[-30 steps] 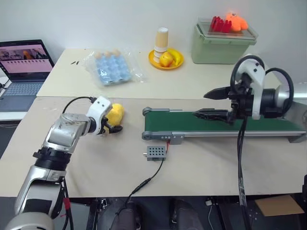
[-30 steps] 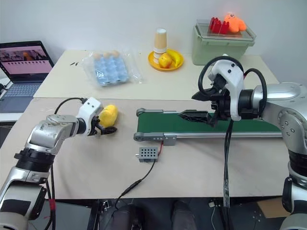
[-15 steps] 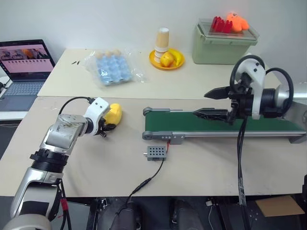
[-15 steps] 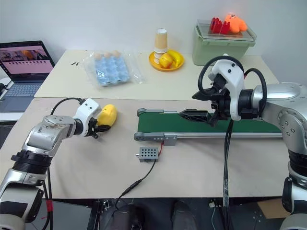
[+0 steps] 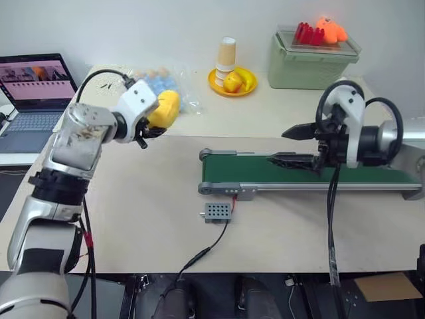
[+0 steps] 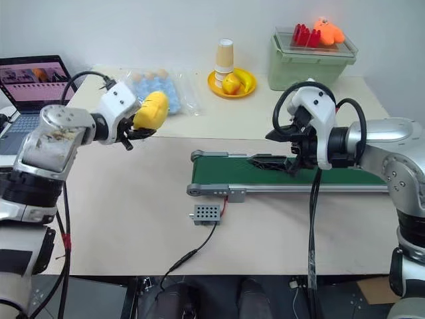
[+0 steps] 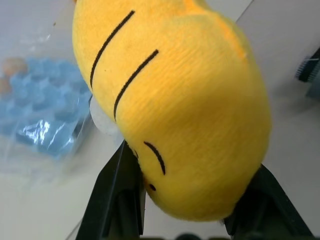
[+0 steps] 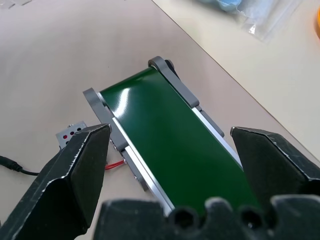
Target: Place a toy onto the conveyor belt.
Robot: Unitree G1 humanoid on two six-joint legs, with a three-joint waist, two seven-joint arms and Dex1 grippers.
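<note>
**A:** So what's the left gripper (image 5: 154, 123) got there? Looks fuzzy.

**B:** Yep, a plush yellow toy (image 6: 152, 110), rounded and banana-ish, soft knit fabric with thin black stitched lines across it. In the left wrist view the two black fingers (image 7: 117, 200) are pinched against its sides, so it's clamped on the toy and holding it up in the air, above the desk's (image 5: 133, 219) far-left part, in front of the clear plastic bag of blue egg trays (image 5: 143, 90).

**A:** And the arm itself?

**B:** Left arm is raised, elbow bent, wrist angled in toward the middle, gripper tipped slightly downward.

**A:** Where's the conveyor belt (image 5: 265, 174) in all this?

**B:** Flat on the desk, running from the middle out to the right edge. Long, narrow, glossy dark green strip in a grey metal frame with a roller at the end. A small grey perforated box (image 5: 216, 212) sits just in front of its left end, wired to it.

**A:** Right side?

**B:** Right gripper (image 5: 295, 144) hangs over the belt, pointing toward its left end, fingers spread wide, nothing between them. Glossy black wedge-shaped fingers (image 8: 75, 175) in the wrist view.
</note>
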